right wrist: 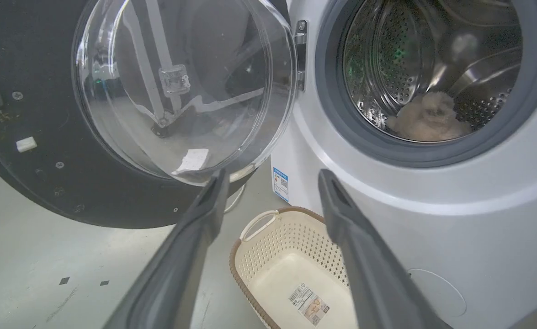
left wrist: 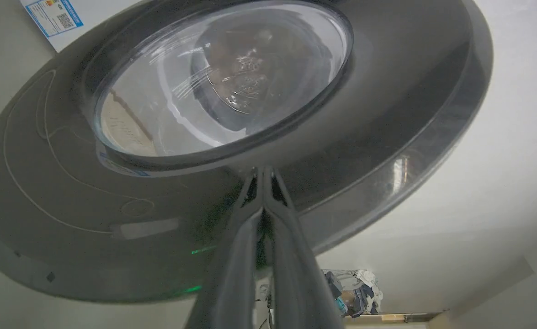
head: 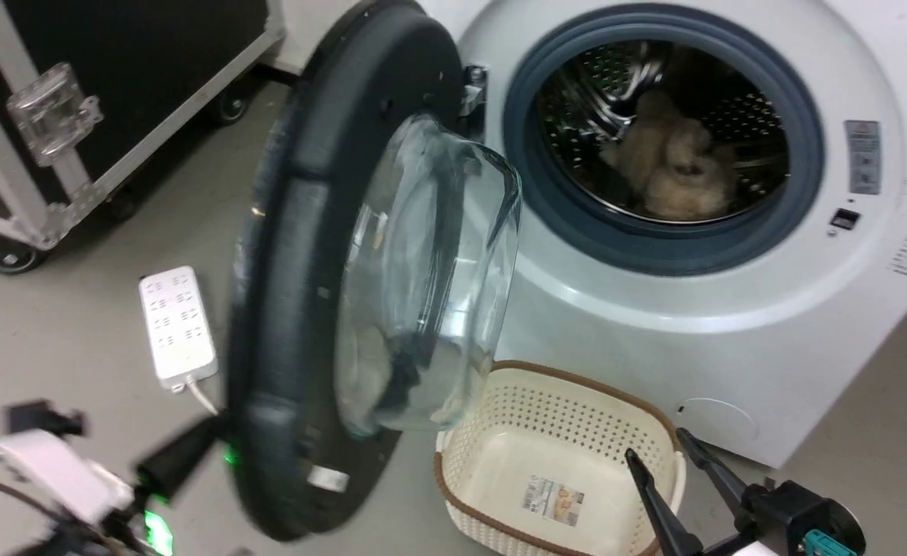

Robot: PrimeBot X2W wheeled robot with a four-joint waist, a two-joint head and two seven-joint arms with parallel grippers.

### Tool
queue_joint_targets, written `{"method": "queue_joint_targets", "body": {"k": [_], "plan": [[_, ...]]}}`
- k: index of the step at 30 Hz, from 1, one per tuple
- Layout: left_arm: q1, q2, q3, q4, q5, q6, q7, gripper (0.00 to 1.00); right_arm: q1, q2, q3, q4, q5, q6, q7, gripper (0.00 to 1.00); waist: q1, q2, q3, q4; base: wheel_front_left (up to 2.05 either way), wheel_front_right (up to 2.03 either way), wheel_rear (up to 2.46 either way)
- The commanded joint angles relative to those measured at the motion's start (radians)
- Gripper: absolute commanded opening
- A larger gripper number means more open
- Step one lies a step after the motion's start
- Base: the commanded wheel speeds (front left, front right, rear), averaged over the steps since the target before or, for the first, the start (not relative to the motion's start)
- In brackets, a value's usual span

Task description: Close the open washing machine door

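Washing machine door [head: 306, 255] hangs open from its hinge on the left of the washing machine [head: 654, 332], swung out toward us, its glass bowl facing the round opening. Our left end effector [left wrist: 263, 173] has both fingers pressed together with nothing between them, and the tips appear to touch the door's glossy outer face just beside the window rim. Our right end effector [head: 658, 448] is spread wide and empty, hovering over the right rim of the cream basket [head: 546, 417]. That basket sits on the floor just in front of the machine. A pale fluffy bundle [head: 673, 166] lies in the steel drum. A white power strip [head: 177, 324] lies on the floor, left of the door.
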Motion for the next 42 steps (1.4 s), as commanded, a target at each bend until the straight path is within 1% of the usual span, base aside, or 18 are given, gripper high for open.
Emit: {"method": "queue_joint_targets", "body": {"k": [1,4,8,12,16,19,23,26,27,30,33,36,39,42], "plan": [[0.018,-0.018,-0.019,-0.014,-0.004,0.002,0.007,0.00,0.013,0.001,-0.005,0.002,-0.008,0.001,-0.004,1.00,0.0002,0.0000,-0.008,-0.014,0.00,0.00,0.00],[0.080,-0.053,-0.081,-0.071,-0.011,0.002,-0.006,0.00,0.016,0.000,-0.013,-0.002,-0.016,0.001,0.001,1.00,0.0002,0.0000,-0.013,-0.045,0.00,0.00,0.00],[0.139,-0.067,-0.181,-0.108,-0.051,-0.009,-0.050,0.00,0.017,-0.005,-0.023,-0.014,-0.024,0.001,0.013,1.00,0.0002,0.0000,-0.008,-0.097,0.00,0.00,0.00],[0.171,-0.068,-0.323,-0.112,-0.126,-0.029,-0.143,0.00,0.015,-0.011,-0.030,-0.030,-0.029,0.001,0.026,1.00,0.0002,0.0000,0.008,-0.162,0.00,0.00,0.00],[0.154,-0.069,-0.446,-0.085,-0.177,-0.056,-0.257,0.00,0.013,-0.019,-0.035,-0.048,-0.034,0.001,0.039,1.00,0.0002,0.0000,0.040,-0.238,0.00,0.00,0.00],[0.110,-0.069,-0.523,-0.058,-0.219,-0.076,-0.337,0.00,0.002,-0.025,-0.045,-0.061,-0.032,0.001,0.043,1.00,0.0002,0.0000,0.078,-0.300,0.00,0.00,0.00],[0.017,-0.069,-0.601,-0.002,-0.282,-0.096,-0.436,0.00,-0.015,-0.028,-0.058,-0.069,-0.030,0.001,0.042,1.00,0.0002,0.0000,0.136,-0.381,0.00,0.00,0.00],[-0.069,-0.069,-0.651,0.051,-0.302,-0.106,-0.506,0.00,-0.032,-0.026,-0.062,-0.067,-0.027,0.001,0.036,1.00,0.0002,0.0000,0.176,-0.438,0.00,0.00,0.00],[-0.129,-0.069,-0.677,0.087,-0.327,-0.111,-0.555,0.00,-0.045,-0.022,-0.065,-0.061,-0.024,0.001,0.030,1.00,0.0002,0.0000,0.200,-0.475,0.00,0.00,0.00],[-0.221,-0.069,-0.710,0.150,-0.345,-0.115,-0.631,0.00,-0.064,-0.015,-0.065,-0.047,-0.020,0.001,0.020,1.00,0.0002,0.0000,0.231,-0.525,0.00,0.00,0.00],[-0.313,-0.069,-0.746,0.223,-0.363,-0.118,-0.703,0.00,-0.080,-0.007,-0.060,-0.029,-0.016,0.001,0.011,1.00,0.0002,0.0000,0.249,-0.561,0.00,0.00,0.00],[-0.398,-0.069,-0.773,0.296,-0.412,-0.119,-0.784,0.00,-0.093,0.000,-0.054,-0.012,-0.014,0.001,0.002,1.00,0.0002,0.0000,0.260,-0.584,0.00,0.00,0.00],[-0.465,-0.069,-0.795,0.348,-0.432,-0.120,-0.858,0.00,-0.104,0.004,-0.047,0.002,-0.012,0.001,-0.003,1.00,0.0002,0.0000,0.263,-0.596,0.00,0.00,0.00],[-0.501,-0.069,-0.804,0.373,-0.450,-0.120,-0.912,0.00,-0.111,0.009,-0.053,0.011,-0.013,0.001,-0.007,1.00,0.0002,0.0000,0.262,-0.592,0.00,0.00,0.00]]}}
